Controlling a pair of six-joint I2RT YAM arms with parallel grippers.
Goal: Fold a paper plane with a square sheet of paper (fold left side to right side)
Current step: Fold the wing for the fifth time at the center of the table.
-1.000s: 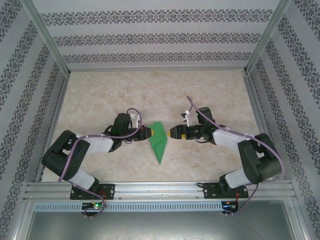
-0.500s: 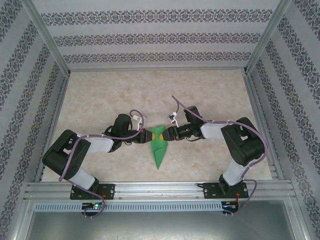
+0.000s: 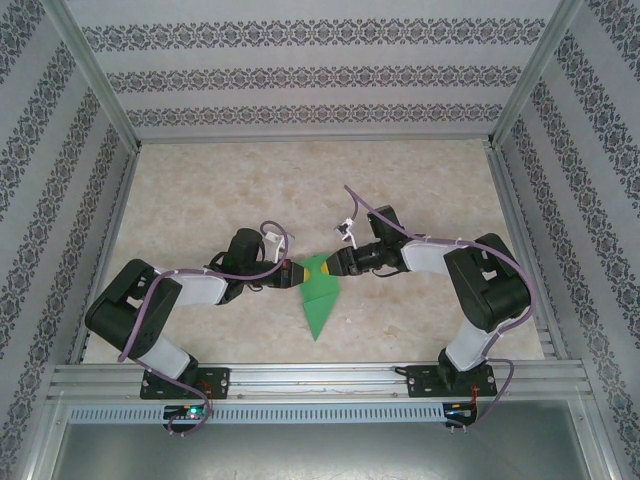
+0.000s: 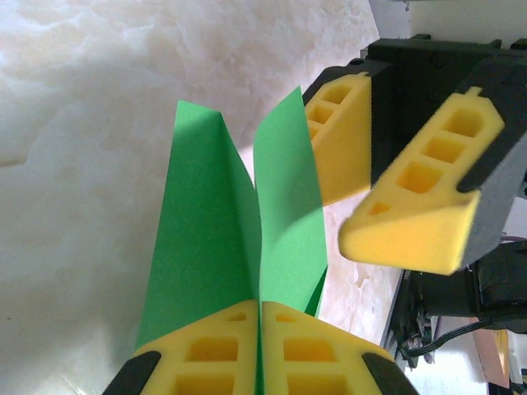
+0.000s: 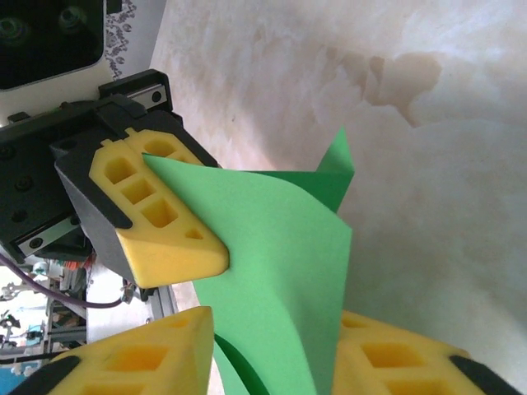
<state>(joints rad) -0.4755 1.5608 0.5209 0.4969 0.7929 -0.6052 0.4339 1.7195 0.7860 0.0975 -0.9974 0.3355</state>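
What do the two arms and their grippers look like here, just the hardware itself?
The left arm and the right arm both have white link covers between bulky black joints. Lilac cables loop along them. The left gripper and the right gripper share black bodies and yellow wedge-shaped fingers with rectangular cut-out cells.

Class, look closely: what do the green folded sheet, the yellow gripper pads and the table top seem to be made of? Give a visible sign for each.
Green folded sheet: thin matte paper; it holds sharp creases and its flaps stand up.
Yellow gripper pads: probably moulded plastic or firm foam, matte; hollow cells show in their sides.
Table top: smooth, with a beige marble pattern; stone or laminate, cannot tell.
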